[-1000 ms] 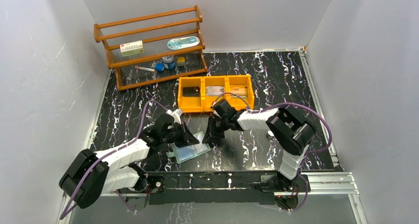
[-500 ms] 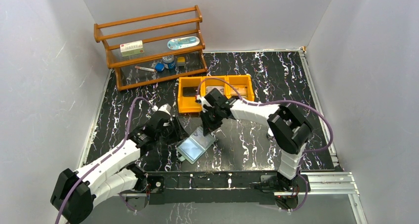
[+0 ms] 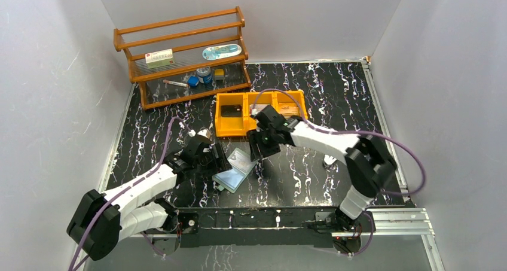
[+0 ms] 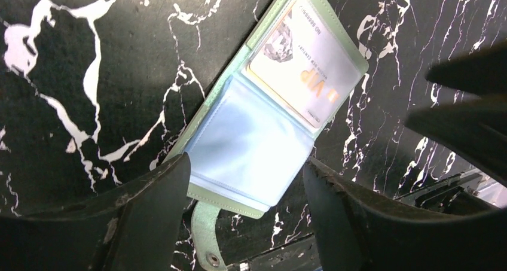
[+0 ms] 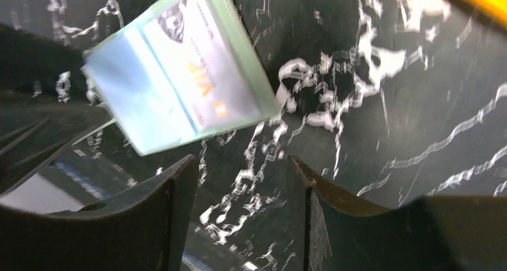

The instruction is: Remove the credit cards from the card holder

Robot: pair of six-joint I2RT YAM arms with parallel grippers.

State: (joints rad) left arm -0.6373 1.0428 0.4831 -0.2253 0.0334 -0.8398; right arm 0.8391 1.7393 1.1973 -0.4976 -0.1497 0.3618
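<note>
The card holder (image 3: 235,169) lies open and flat on the black marbled table, pale teal with clear sleeves. One sleeve shows a pale credit card (image 4: 305,67) printed "VIP" in gold; the other sleeve (image 4: 251,151) looks bluish and blank. My left gripper (image 4: 245,187) is open, its fingers on either side of the holder's near edge, above its snap strap (image 4: 203,235). My right gripper (image 5: 239,187) is open over bare table, with the card holder (image 5: 173,73) ahead and to its left. From above, the left gripper (image 3: 220,159) is left of the holder and the right gripper (image 3: 258,150) is at its far right.
An orange three-compartment bin (image 3: 222,127) stands just behind the grippers, with a dark card (image 3: 231,110) in its left compartment; my right arm crosses over it. A wooden shelf (image 3: 182,55) with small items stands at the back left. White walls enclose the table.
Both grippers have opened and let go of the card holder, which now lies open on the table. The right gripper has drawn back toward the bin, the left one slightly leftward.
</note>
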